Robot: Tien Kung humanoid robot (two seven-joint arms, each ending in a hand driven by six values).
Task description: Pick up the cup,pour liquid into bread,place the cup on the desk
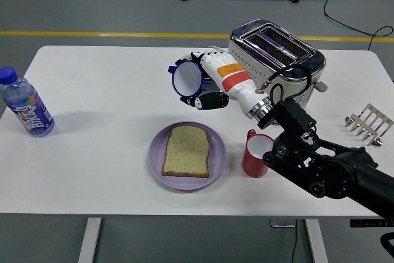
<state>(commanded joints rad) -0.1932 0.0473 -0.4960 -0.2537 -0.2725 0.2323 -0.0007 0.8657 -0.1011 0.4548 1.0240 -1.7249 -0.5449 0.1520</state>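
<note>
Blue cup gripped in right hand, fingers wrapped round it, tipped with mouth facing left, held above table just beyond bread on purple plate; left hand unseen.

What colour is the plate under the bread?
The plate is light purple, seen best in the head view, with the slice of bread lying on it.
</note>
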